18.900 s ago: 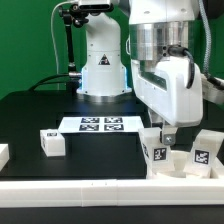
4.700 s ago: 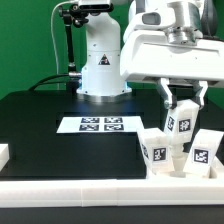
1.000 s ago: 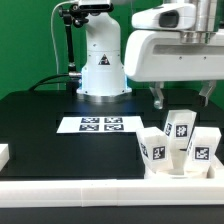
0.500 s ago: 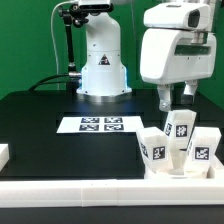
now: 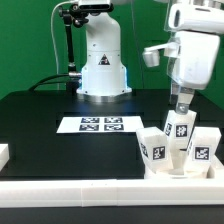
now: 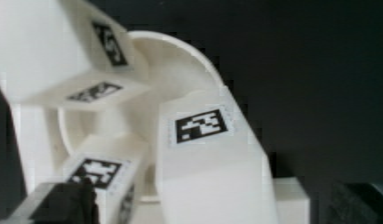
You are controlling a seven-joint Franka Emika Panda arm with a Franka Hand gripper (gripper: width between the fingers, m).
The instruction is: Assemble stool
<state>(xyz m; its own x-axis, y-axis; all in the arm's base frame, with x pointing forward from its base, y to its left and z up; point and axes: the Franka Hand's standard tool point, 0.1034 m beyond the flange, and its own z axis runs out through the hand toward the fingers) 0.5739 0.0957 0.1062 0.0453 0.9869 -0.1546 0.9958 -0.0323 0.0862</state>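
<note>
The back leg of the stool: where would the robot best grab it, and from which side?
Probably its upper end, from straight above. The back leg stands upright on the seat with its top free, while the front leg and the third leg crowd its lower part. The gripper hangs over it, jaws open; closing across its flat sides looks simplest.

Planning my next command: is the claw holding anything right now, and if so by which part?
Nothing is held. The claw hangs open just above an upright stool leg.
</note>
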